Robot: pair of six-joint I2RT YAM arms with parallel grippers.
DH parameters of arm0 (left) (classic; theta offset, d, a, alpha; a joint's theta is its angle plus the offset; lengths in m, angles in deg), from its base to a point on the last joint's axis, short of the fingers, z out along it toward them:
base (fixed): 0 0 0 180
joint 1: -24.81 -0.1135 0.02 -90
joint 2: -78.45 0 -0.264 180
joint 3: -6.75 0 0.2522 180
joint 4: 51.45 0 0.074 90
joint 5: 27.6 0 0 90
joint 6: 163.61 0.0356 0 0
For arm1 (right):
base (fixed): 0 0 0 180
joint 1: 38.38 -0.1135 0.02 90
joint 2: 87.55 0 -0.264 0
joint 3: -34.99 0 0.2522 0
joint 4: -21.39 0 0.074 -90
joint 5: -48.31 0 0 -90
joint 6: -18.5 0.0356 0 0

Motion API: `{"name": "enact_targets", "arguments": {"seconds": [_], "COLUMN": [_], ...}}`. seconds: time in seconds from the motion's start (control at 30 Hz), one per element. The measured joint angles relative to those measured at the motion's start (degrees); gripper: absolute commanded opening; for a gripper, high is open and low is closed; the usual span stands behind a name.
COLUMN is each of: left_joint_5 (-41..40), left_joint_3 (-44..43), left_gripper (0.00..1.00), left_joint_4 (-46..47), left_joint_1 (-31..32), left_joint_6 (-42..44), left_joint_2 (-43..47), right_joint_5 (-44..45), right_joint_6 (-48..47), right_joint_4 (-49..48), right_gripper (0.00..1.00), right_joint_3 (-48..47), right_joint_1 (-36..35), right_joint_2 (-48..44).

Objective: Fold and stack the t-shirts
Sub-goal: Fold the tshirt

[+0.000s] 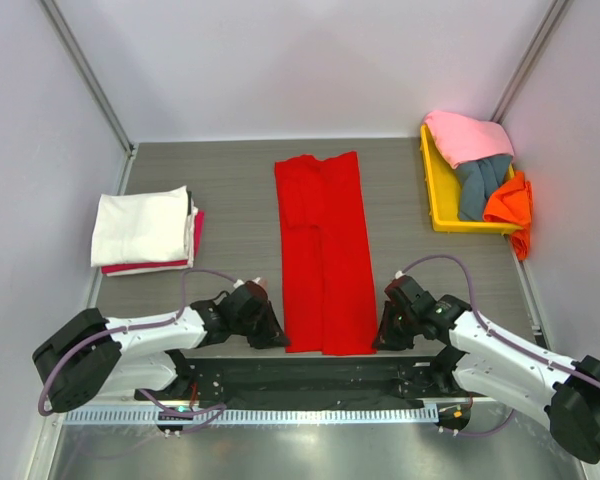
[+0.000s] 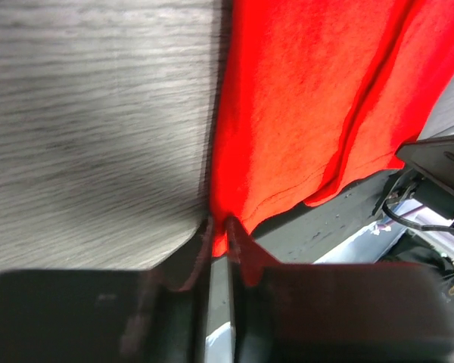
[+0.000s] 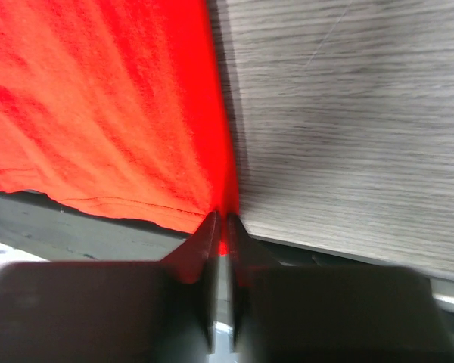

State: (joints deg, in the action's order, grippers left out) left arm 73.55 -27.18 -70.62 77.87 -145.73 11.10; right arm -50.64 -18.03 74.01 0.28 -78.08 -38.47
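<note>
A bright red t-shirt [image 1: 323, 250] lies as a long folded strip down the middle of the table. My left gripper [image 1: 276, 338] is shut on its near left corner [image 2: 221, 231]. My right gripper [image 1: 382, 338] is shut on its near right corner [image 3: 225, 219]. A cream-white folded shirt [image 1: 140, 226] lies on a folded red-edged one at the left. Pink [image 1: 467, 136], grey-blue [image 1: 480, 184] and orange [image 1: 509, 206] shirts lie heaped in the tray at the back right.
The yellow plastic tray [image 1: 438, 196] stands at the back right by the wall. The near table edge and a black rail [image 1: 310, 377] run under the shirt's near hem. Walls close in on three sides.
</note>
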Motion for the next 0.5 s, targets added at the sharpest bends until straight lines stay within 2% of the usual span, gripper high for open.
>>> {"name": "enact_targets", "arguments": {"seconds": [0.03,0.2,0.5], "left_joint_5": [-0.02,0.00,-0.22], "left_joint_3": [0.07,0.17,0.70], "left_gripper": [0.00,0.00,0.00], "left_joint_4": [-0.02,-0.22,-2.05], "left_joint_1": [0.09,0.11,0.09], "left_joint_6": [-0.02,-0.44,-2.51], "left_joint_2": [0.00,0.79,10.51], "right_joint_5": [-0.15,-1.38,-2.54], "right_joint_6": [0.02,0.50,0.79], "right_joint_4": [-0.11,-0.24,1.05], "right_gripper": [0.02,0.01,0.01], "right_joint_3": [0.02,0.02,-3.56], "right_joint_1": [0.00,0.00,0.00], "right_joint_2": [0.00,-1.27,-5.16]}}
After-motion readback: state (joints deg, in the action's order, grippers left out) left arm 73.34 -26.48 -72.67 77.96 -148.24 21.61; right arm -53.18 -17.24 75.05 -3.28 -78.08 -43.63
